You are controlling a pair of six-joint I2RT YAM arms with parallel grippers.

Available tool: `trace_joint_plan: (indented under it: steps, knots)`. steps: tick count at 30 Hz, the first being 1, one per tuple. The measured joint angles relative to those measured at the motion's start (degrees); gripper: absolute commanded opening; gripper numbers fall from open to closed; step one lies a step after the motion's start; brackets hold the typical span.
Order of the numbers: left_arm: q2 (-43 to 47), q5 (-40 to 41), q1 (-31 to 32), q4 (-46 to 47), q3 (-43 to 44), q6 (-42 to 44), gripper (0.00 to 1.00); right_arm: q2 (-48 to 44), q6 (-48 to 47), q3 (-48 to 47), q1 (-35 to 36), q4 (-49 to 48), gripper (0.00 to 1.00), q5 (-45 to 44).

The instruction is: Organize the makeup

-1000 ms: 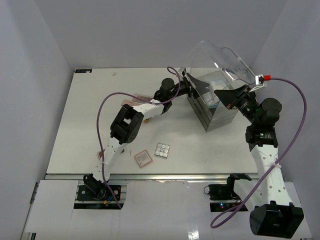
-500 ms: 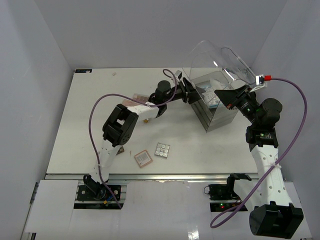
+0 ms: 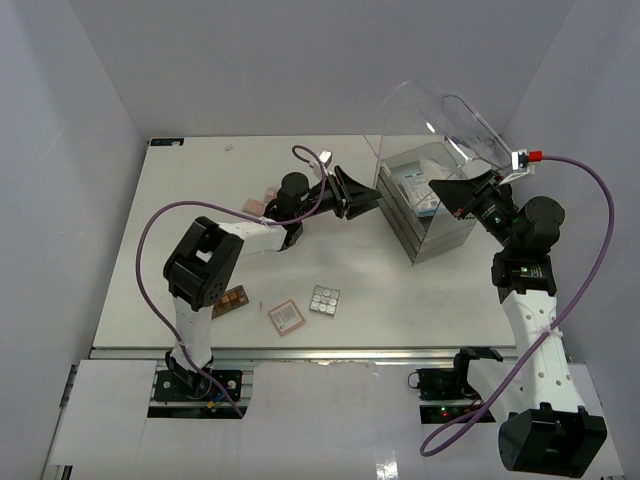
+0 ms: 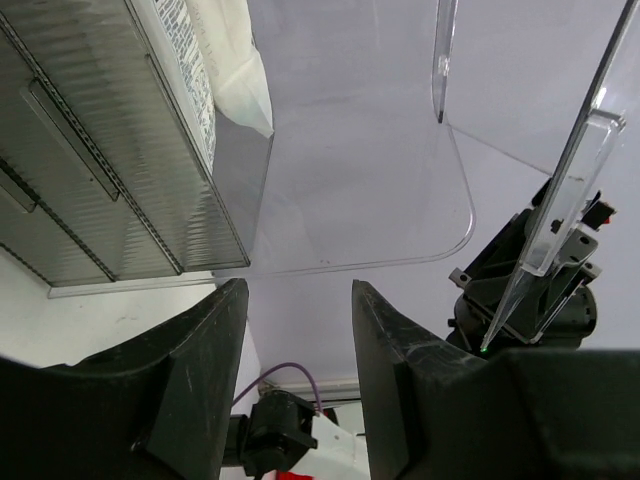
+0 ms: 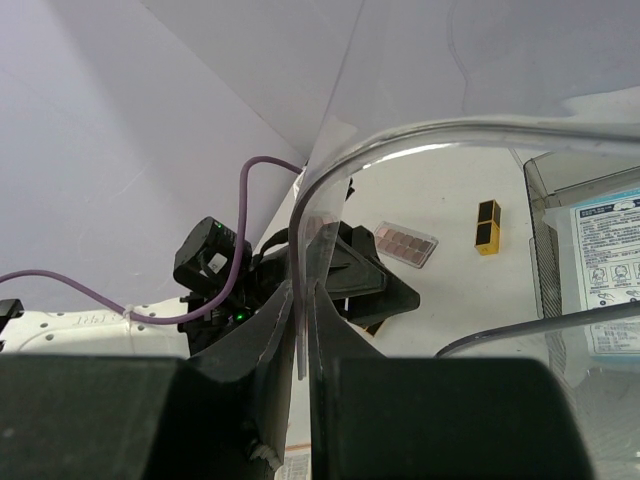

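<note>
My left gripper (image 3: 372, 196) (image 4: 300, 380) hangs open and empty just left of the clear drawer box (image 3: 430, 235), pointing at it. The box's domed lid (image 3: 440, 115) is raised, and my right gripper (image 3: 445, 192) (image 5: 302, 335) is shut on its edge. A white-blue packet (image 3: 418, 188) (image 5: 610, 260) lies in the box's top. On the table lie a pinkish square compact (image 3: 285, 317), a silvery grid palette (image 3: 324, 300) and a brown palette (image 3: 233, 300). A pink palette (image 3: 268, 196) (image 5: 405, 243) sits partly behind the left arm. The right wrist view also shows a dark-gold piece (image 5: 487, 226).
The box's ribbed drawers (image 4: 100, 170) fill the upper left of the left wrist view, with the lifted lid (image 4: 360, 180) overhead. The left arm's purple cable (image 3: 150, 240) loops over the table's left half. White walls close in the back and sides.
My left arm has drawn back to the left, away from the box, its gripper staying open. The brown palette now shows near its elbow. My right gripper still holds the lid up.
</note>
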State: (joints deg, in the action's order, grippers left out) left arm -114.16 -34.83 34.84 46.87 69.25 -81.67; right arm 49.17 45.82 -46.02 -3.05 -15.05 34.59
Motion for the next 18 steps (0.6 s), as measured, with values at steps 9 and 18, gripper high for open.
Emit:
trace_joint_plan:
  steps: [9,18]
  knots:
    - [0.63,1.91,0.19,-0.29,1.31,2.16,0.56,0.00,-0.38,0.00,0.00,0.09,0.12,0.00]
    - [0.56,3.60,0.55,-1.64,8.94,2.10,0.56,-0.11,-1.03,0.09,0.00,0.01,0.13,-0.13]
